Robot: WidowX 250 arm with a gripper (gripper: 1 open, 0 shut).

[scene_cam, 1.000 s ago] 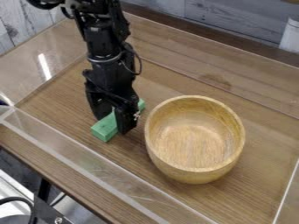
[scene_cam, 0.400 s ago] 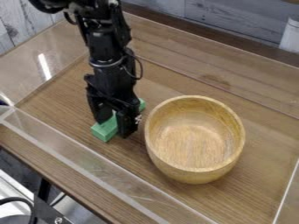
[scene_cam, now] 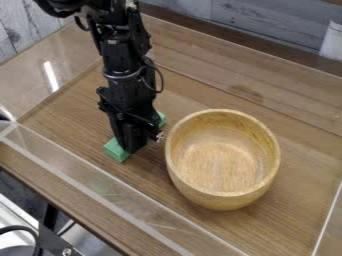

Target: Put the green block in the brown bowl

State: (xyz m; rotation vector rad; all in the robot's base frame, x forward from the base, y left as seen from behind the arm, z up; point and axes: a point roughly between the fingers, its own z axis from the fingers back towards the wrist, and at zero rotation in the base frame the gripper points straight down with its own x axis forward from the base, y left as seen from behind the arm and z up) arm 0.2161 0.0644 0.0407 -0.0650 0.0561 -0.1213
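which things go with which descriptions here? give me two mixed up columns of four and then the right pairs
1. green block
2. brown bowl
3. gripper
4. white object

A. at the picture's right edge, near the top
B. round, light tan wood
C. black, at the block
D. partly hidden by the gripper

1-D, 2-B, 3-C, 4-A

block point(scene_cam: 116, 151) left of bowl point(scene_cam: 222, 160), both on 1 table point(scene_cam: 267, 222)
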